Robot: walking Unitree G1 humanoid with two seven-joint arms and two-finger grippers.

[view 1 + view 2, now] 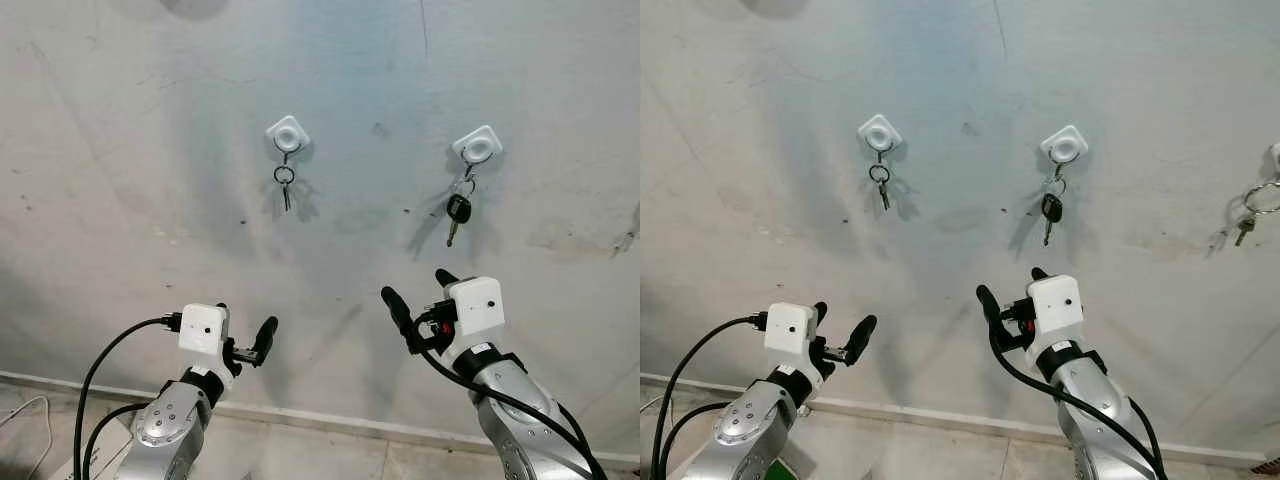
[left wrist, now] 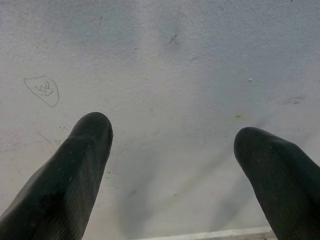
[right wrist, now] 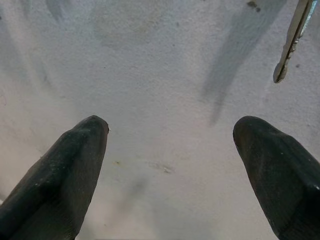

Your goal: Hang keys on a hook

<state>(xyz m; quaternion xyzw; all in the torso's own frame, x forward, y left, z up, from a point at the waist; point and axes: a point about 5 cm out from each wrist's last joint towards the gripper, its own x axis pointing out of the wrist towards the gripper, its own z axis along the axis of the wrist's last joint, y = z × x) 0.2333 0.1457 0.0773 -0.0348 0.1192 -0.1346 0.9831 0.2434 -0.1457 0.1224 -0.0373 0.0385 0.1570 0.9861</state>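
Observation:
Two white hooks are stuck on the grey wall ahead. From the left hook (image 1: 287,133) hangs a key ring with a small key (image 1: 285,183). The right hook (image 1: 477,146) carries a black-headed key (image 1: 458,210), whose metal tip (image 3: 292,42) reaches into the right wrist view. My left gripper (image 1: 245,328) is raised low on the left, open and empty, well below the left hook; its fingers (image 2: 85,165) face bare wall. Below the black-headed key, my right gripper (image 1: 420,291) is open with nothing between its fingers (image 3: 75,165).
Another bunch of keys (image 1: 1252,208) hangs at the far right of the wall. A pale baseboard (image 1: 320,418) runs where wall meets floor. Black cables (image 1: 100,365) loop beside my left arm. A small pencil scribble (image 2: 43,90) marks the wall.

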